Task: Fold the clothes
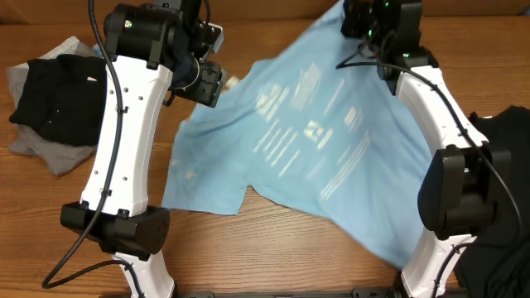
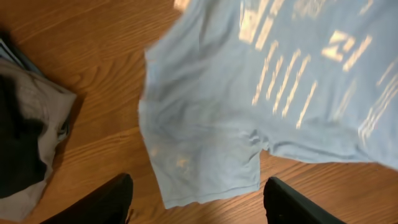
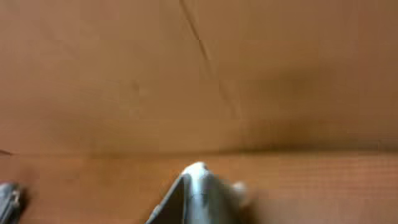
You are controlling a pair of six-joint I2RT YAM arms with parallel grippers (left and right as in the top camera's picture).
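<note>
A light blue T-shirt [image 1: 306, 141] with faint white print lies spread over the middle of the wooden table, and its far right corner is pulled up and blurred. My right gripper [image 1: 358, 23] at the back right is shut on that raised corner; a pale bit of cloth [image 3: 198, 180] shows pinched at its blurred fingertips. My left gripper [image 1: 209, 83] hangs above the shirt's left edge, open and empty. In the left wrist view its two dark fingers [image 2: 199, 190] are spread wide above the shirt's sleeve [image 2: 205, 155].
A pile of black and grey clothes [image 1: 50, 99] lies at the table's left, and it also shows in the left wrist view [image 2: 25, 143]. Another black garment [image 1: 507, 165] lies at the right edge. A brown cardboard wall [image 3: 186, 68] stands behind the table.
</note>
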